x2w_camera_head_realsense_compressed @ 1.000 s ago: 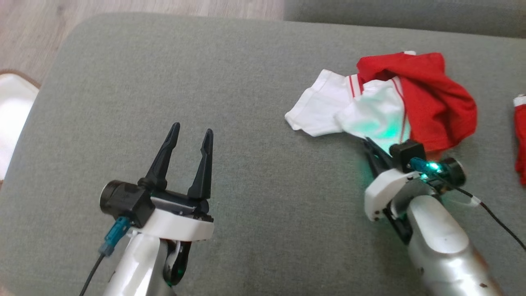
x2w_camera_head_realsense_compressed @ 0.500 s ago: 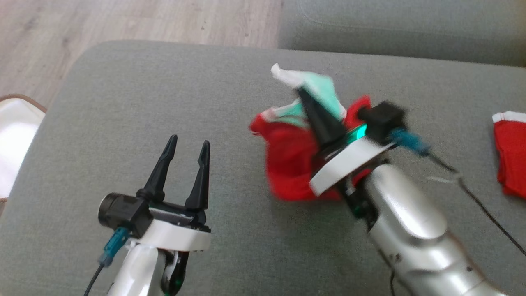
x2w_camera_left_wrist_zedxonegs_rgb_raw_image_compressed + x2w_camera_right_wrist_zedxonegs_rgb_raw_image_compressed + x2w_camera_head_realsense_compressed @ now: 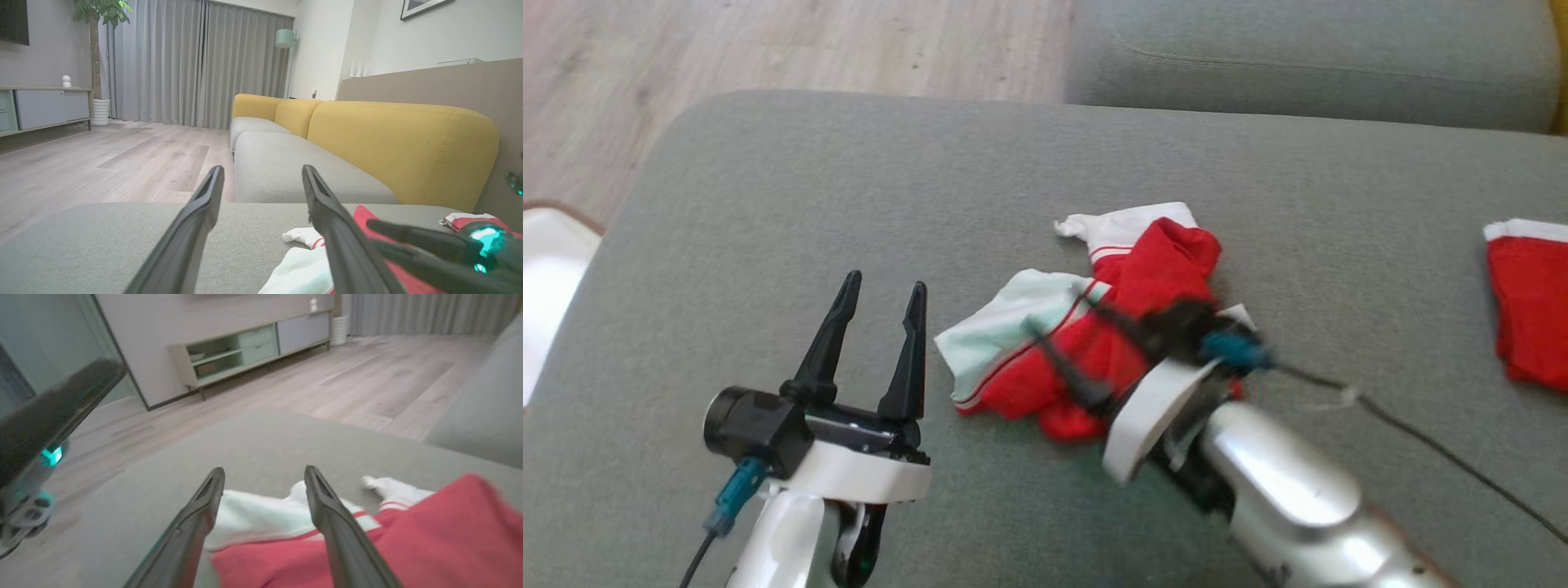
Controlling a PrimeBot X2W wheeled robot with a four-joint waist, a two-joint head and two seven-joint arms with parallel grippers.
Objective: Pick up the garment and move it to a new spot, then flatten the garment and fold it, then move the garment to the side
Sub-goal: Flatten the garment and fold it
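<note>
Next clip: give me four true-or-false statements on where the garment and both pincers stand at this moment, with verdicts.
1. The right pincer stands open at the garment. True.
2. The garment lies flat and folded on the grey cushion. False: it sits in a crumpled red-and-white heap.
3. The left pincer grips the garment's white edge. False: it is open, empty and apart from the garment.
4. Another red cloth lies further right on the cushion. True.
</note>
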